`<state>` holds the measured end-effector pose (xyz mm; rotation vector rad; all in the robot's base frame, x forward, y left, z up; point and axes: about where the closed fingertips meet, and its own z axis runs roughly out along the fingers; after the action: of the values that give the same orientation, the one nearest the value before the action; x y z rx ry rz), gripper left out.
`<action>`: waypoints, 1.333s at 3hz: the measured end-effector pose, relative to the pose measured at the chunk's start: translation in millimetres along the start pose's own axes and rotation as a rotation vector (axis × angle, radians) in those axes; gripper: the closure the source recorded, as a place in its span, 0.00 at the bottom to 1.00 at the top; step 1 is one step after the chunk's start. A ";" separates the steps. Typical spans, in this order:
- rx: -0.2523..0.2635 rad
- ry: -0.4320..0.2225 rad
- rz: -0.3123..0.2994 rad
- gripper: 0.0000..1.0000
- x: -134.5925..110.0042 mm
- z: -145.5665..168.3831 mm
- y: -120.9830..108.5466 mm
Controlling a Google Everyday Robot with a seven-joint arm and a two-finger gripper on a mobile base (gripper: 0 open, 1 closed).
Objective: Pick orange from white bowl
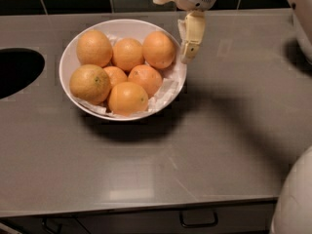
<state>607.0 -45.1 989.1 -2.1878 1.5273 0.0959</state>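
Camera view: the white bowl sits on the grey bench, towards its 10 o'clock part, and holds seven fruits on crumpled paper. The orange is the smooth, deep-coloured one at about 2 o'clock inside the bowl, close to the rim there. It touches a smaller fruit at its 9 o'clock and another at its 7 o'clock.

The hand hangs down from 12 o'clock with its tip over the bowl's rim at about 3 o'clock. It holds nothing, and it is set wide.

The coming move turns on one relation: the orange lies at 9 o'clock from the hand's tip, just beside it, with a thin gap between them. The orange's longer axis seems to run roughly from 12 to 6 o'clock, so its narrower width faces the hand.

Judged from this, the hand needs only a short shift towards 9 o'clock and then a drop. The neighbouring fruit at 9 o'clock leaves little room on the far side.
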 end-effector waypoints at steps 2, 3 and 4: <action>-0.028 -0.026 -0.057 0.00 -17.3 21.1 -17.5; -0.034 -0.026 -0.053 0.00 -16.0 24.6 -17.8; -0.043 -0.025 -0.046 0.00 -13.8 30.3 -18.1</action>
<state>624.3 -15.7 972.5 -2.2456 1.4726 0.1423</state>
